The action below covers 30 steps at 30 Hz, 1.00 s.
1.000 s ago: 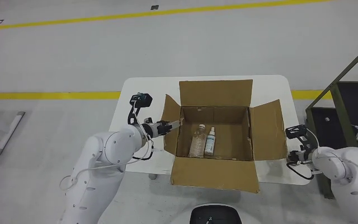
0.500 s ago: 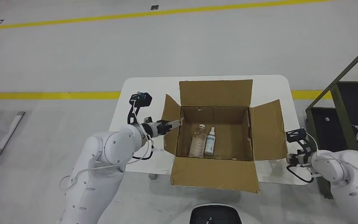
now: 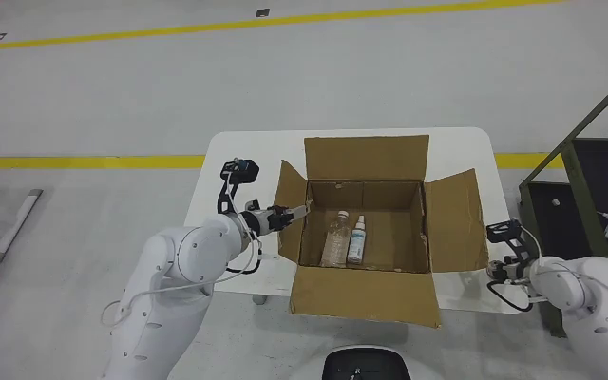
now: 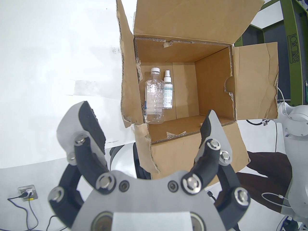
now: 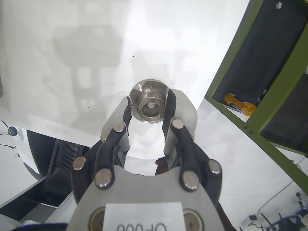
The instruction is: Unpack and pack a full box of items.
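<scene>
While the right end effector [image 5: 149, 99] closes around a steel bushing [image 5: 149, 109] at the table [image 5: 72, 49] edge, the left end effector [image 4: 147, 115] hangs open beside the cardboard box [image 4: 192, 10], probably for its bottles [image 4: 154, 97].

Box [image 3: 394, 242] floor bare beside bottles [image 3: 335, 239]; left flap [image 4: 128, 78] upright.

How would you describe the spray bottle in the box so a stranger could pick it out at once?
Find the open cardboard box on the white table. Two bottles lie side by side on its floor. The spray bottle is the slimmer, shorter one with a white nozzle and teal label, beside the wider clear bottle with a screw cap.
</scene>
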Available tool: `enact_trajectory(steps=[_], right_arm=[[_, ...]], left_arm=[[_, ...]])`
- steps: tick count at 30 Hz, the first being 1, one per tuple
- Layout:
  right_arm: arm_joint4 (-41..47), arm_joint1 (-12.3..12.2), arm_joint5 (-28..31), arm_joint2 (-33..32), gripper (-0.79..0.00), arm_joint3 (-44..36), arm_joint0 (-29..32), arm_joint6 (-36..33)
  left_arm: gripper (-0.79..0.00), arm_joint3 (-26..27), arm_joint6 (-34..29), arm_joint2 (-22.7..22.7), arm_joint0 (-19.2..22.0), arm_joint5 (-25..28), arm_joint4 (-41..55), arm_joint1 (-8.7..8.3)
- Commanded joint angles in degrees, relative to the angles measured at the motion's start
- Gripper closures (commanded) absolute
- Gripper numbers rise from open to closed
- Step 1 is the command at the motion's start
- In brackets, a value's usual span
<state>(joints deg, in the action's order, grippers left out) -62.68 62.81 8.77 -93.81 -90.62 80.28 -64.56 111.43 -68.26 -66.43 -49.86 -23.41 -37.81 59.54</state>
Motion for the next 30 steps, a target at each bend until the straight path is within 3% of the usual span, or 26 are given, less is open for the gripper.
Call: enact_trajectory(steps=[1, 15, 17, 19, 20, 27, 30], right_arm=[[0.02, -0.07, 0.05, 0.0, -0.336, 0.24, 0.06, 0.11], [0.67, -0.36, -0.02, 1.11, -0.268, 1.77, -0.82, 0.63], [0.73, -0.41, 0.04, 1.3, -0.203, 1.94, -0.94, 0.66], [0.84, -0.44, -0.06, 1.42, -0.034, 1.97, -1.04, 0.74], [1.26, -0.45, -0.17, 1.37, 0.0, 1.89, -1.05, 1.02], [8.86, -0.49, -2.04, -1.68, 0.0, -0.64, -0.6, 2.67], [18.91, -0.21, -5.11, -5.02, 0.0, -1.81, -0.59, 5.29]], left_arm=[[-0.785, 0.05, -0.04, -0.01, -0.03, -0.04, -0.03, 0.01], [-0.785, 0.17, -0.2, 0.0, -0.31, -0.64, -0.17, 0.08], [-0.785, 0.09, -0.27, -0.02, -0.32, -0.63, -0.14, 0.09], [-0.785, 0.01, -0.31, -0.07, -0.27, -0.56, -0.11, 0.09], [-0.785, -0.04, -0.32, -0.09, -0.24, -0.53, -0.1, 0.1], [-0.785, -0.5, -0.6, 0.01, 0.11, -0.14, -0.01, 0.15], [-0.785, -0.77, -0.65, 0.11, 0.34, 0.04, 0.11, 0.19]])
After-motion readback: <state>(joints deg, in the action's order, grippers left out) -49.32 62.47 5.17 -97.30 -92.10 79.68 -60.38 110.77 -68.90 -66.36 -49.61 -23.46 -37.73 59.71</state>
